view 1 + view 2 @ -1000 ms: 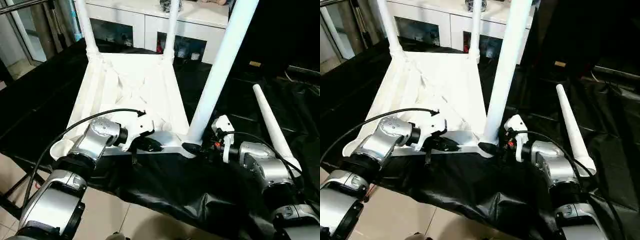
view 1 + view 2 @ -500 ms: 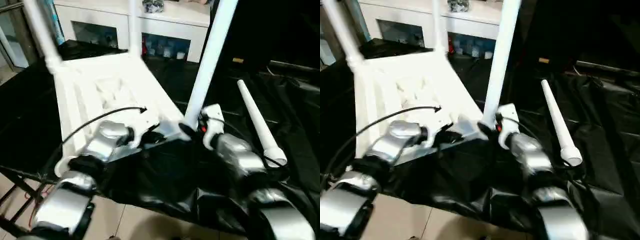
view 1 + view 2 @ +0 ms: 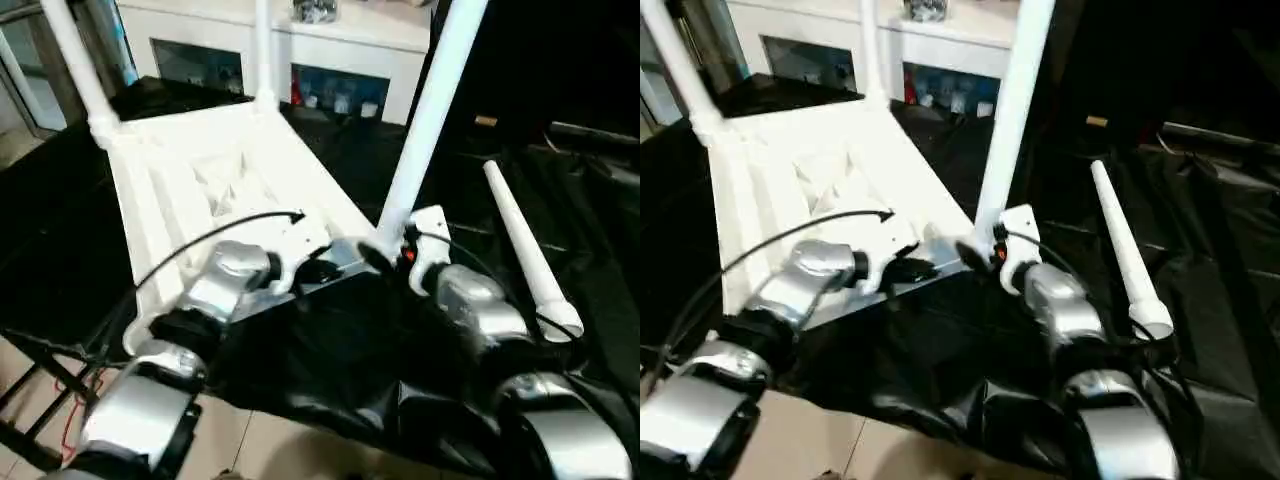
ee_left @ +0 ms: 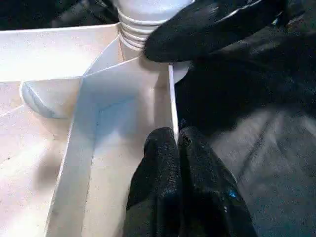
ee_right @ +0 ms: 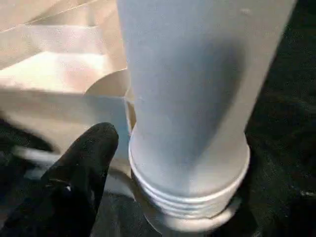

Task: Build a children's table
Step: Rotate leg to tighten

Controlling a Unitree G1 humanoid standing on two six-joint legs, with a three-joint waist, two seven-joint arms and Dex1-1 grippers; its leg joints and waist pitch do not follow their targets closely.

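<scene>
Three legs socketed in tabletop (upturned).

1. I see a bench draped in a black sheet, which hangs wrinkled over its near edge.
2. The children's table lies upside down on its left half.
3. A loose leg lies toward the right edge, thick end nearest me.

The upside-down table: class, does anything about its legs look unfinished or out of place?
One leg lies loose on the black cover to the right of the table top, not in a socket. Three legs stand up; the near one leans, and in the right wrist view its threads show above the socket.
</scene>
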